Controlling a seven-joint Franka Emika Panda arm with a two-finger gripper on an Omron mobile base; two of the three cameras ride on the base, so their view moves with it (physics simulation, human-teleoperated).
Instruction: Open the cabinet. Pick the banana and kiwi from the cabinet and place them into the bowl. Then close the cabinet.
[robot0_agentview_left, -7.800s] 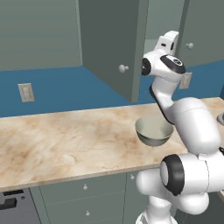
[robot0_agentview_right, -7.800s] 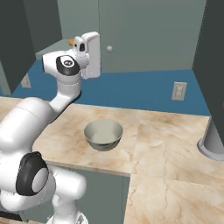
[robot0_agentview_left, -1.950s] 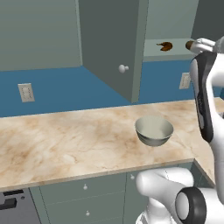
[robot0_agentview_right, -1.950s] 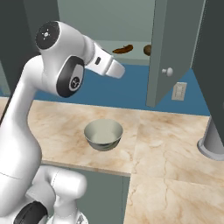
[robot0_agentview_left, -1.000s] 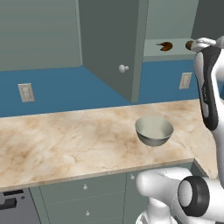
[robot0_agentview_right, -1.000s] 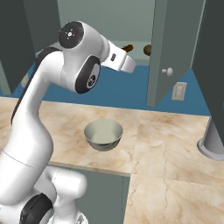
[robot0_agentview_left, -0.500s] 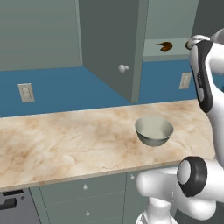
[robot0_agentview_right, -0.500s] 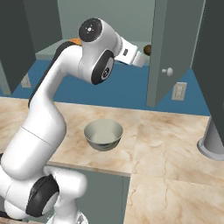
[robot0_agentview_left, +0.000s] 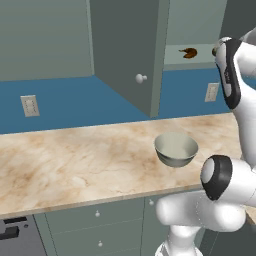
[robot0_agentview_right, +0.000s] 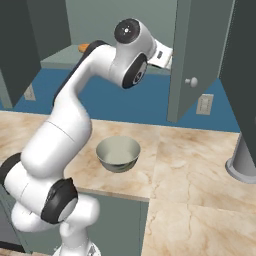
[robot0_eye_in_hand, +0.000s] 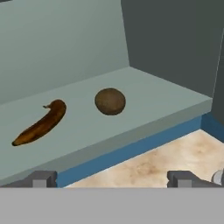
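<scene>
Looking at the cabinet (robot0_agentview_left: 125, 55) shelf: banana (robot0_eye_in_hand: 40, 123) beside kiwi (robot0_eye_in_hand: 110, 101), tool (robot0_eye_in_hand: 111, 178) spread wide, empty. Probably light, soft; best pinched across banana's middle, gently.

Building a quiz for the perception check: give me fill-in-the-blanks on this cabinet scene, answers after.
1. The banana and the kiwi both lie on the cabinet's ____.
2. The bowl on the counter holds ____.
3. The gripper faces the fruit with its jaws ____.
4. In the hand view, the fruit nearer the cabinet's inner corner is the ____.

Missing words: shelf; nothing; open; kiwi
</scene>
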